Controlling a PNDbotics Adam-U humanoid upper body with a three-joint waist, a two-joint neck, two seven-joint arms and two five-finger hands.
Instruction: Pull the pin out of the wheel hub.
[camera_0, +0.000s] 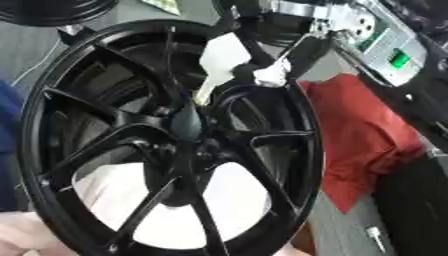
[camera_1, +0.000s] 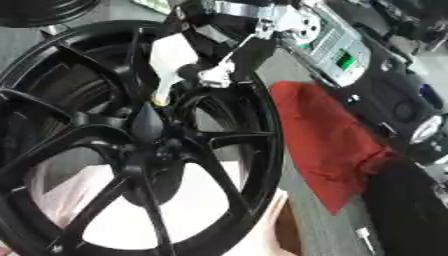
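A large black spoked wheel (camera_0: 289, 150) fills the view, tilted, with its hub (camera_0: 188, 145) near the middle. My right hand (camera_0: 293, 47) reaches in from the upper right over the wheel's top rim. Its fingers are curled on a white pin (camera_0: 220, 57) with a broad flat head. The pin's thin pale stem (camera_1: 161, 95) points down at the hub, and its tip ends just above the hub's centre cone. Whether the tip still touches the hub I cannot tell. My left hand shows in neither view.
A red cloth (camera_0: 363, 135) lies right of the wheel. The grey part with a green light (camera_1: 346, 60) at the upper right is my own right arm. Another black wheel (camera_0: 52, 10) is at the top left. A small pale bolt (camera_0: 374, 237) lies at the lower right.
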